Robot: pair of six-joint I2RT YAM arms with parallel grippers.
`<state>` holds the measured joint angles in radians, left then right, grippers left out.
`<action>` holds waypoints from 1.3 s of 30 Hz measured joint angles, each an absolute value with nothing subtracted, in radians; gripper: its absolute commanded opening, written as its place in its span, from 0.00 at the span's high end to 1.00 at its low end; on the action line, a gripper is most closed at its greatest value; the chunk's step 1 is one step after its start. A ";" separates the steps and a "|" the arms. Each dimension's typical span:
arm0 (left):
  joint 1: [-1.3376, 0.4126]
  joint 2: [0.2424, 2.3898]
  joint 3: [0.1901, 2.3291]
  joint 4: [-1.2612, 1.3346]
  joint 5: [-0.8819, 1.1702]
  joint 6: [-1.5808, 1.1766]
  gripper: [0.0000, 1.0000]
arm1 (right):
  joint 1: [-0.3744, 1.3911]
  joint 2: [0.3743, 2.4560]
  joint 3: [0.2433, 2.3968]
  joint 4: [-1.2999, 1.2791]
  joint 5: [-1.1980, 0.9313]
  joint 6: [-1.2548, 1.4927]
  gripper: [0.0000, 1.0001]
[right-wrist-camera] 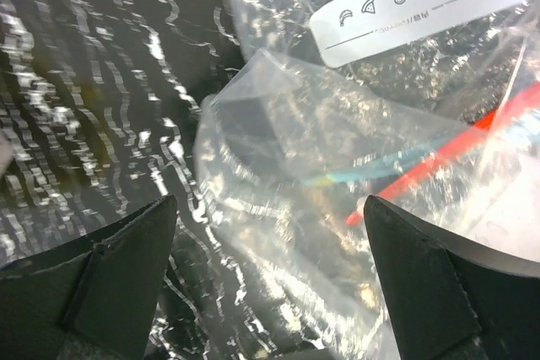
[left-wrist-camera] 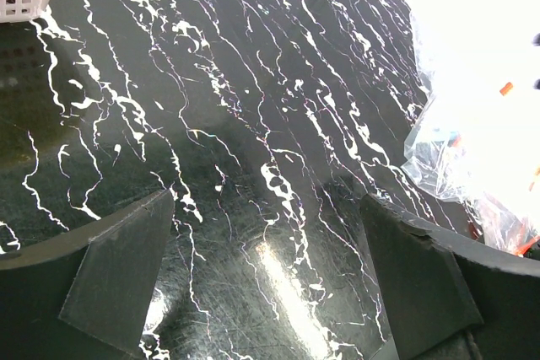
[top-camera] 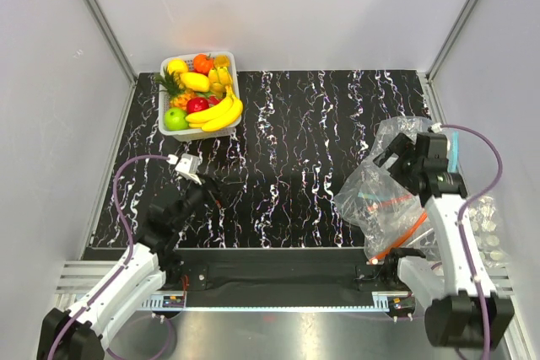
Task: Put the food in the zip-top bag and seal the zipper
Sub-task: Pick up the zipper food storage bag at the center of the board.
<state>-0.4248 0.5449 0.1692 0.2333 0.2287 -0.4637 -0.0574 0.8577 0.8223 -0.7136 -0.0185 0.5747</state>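
Top view: the food (top-camera: 202, 90) is heaped in a white basket (top-camera: 163, 103) at the upper left of the counter (top-camera: 321, 124). The banana bunch (top-camera: 218, 113), red apple (top-camera: 197, 104) and green apple (top-camera: 175, 119) lie along its near side. They look light, hard and glossy, so I expect them to slip. I'd pinch each across its widest part. The zip-top bag (top-camera: 380, 196) lies crumpled at the right, well apart from the basket, with its orange-red zipper (top-camera: 403, 238) trailing to the lower left. The left claw (top-camera: 207, 187) hangs over bare counter and the right claw (top-camera: 398, 166) over the bag.

Left wrist view: the jaws are spread wide with nothing between them but marbled counter. A basket corner shows at the upper left.

Right wrist view: the jaws are fully apart above the bag and hold nothing. The film looks thin, limp and slippery, so I'd take it by the stiffer zipper. A white patch (right-wrist-camera: 422, 14) at the upper right carries small food icons; its print is too small to read. A teal line (right-wrist-camera: 363, 173) runs beside the zipper, and I can't tell which bag it belongs to.
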 measured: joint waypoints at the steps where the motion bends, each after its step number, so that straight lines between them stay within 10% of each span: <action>1: -0.425 0.545 0.169 0.233 0.229 -0.463 0.01 | -0.058 0.897 0.822 -0.699 -0.017 0.570 0.00; 8: -0.425 0.546 0.169 0.233 0.229 -0.464 0.01 | -0.042 1.105 0.818 -0.589 -0.010 0.548 0.03; 15: -0.434 0.551 0.170 0.224 0.228 -0.463 0.01 | 0.010 1.217 0.822 -0.548 0.020 0.513 0.50; 19: -0.440 0.566 0.170 0.215 0.224 -0.463 0.01 | 0.044 1.182 0.828 -0.556 0.034 0.502 1.00; 39: -0.458 0.559 0.175 0.196 0.204 -0.459 0.01 | 0.140 1.059 1.146 -0.643 -0.213 0.636 1.00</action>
